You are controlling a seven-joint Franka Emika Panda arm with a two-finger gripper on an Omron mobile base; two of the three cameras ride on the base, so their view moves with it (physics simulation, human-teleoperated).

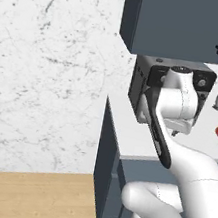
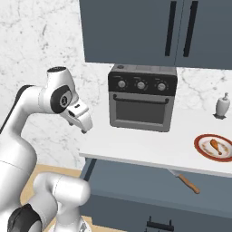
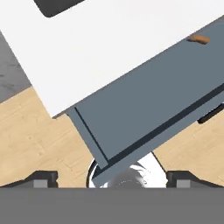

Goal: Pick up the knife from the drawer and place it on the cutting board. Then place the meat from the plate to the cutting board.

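1. end effector [image 3: 112,178] hangs above the open drawer [image 3: 144,109], off the tabletop's [image 2: 136,145] front left corner; fingertips [image 3: 41,178] spread wide, pinching nothing.
2. knife [image 2: 183,180] lies in the drawer under the tabletop's front edge, toward the drawer's right end, so it's well to the right of the end effector and lower.
3. knife's long axis runs diagonal: handle toward drawer front-right, blade back under the tabletop.
4. judgement: next move needs a long shift right along the drawer, then down onto the handle.
5. meat [image 2: 216,146] sits on the plate [image 2: 201,147] near the tabletop's right front edge.
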